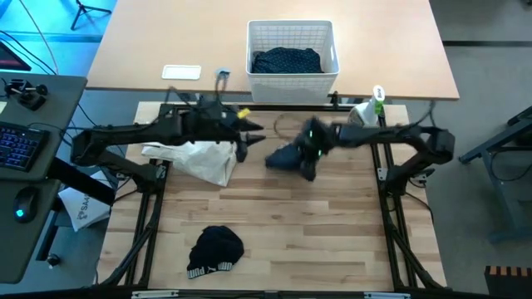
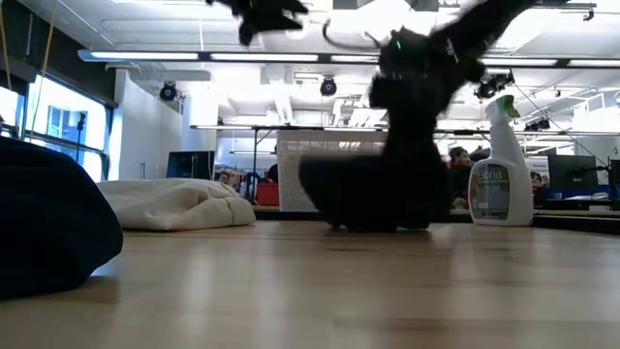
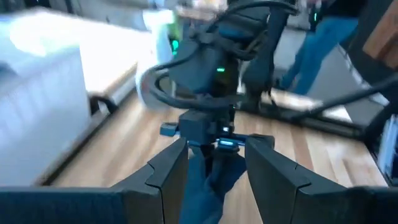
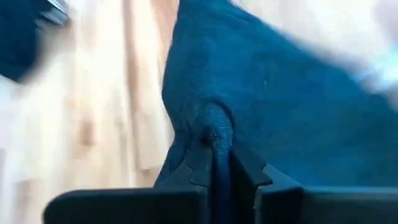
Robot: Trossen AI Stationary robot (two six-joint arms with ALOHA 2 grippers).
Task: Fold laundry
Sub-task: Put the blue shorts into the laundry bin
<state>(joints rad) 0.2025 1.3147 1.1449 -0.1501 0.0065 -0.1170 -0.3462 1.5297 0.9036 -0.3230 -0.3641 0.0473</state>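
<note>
Above the table, right pincer (image 4: 221, 163) pinches a dark garment (image 1: 287, 156) (hanging lengthwise downward)

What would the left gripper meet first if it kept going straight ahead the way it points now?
Most likely the dark blue garment hanging from the right gripper, which is shut on it. The left gripper, fingers apart, faces straight at it, though the gap is hard to judge.

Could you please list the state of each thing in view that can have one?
Right end effector: shut on the dark blue garment.
Dark blue garment: pinched and lifted, lower part bunched on the table.
Left end effector: open, empty, above the table.
White cloth: crumpled on the table.
Black garment: heaped, untouched.
Basket: upright, holding dark laundry.
Spray bottle: upright.
</note>
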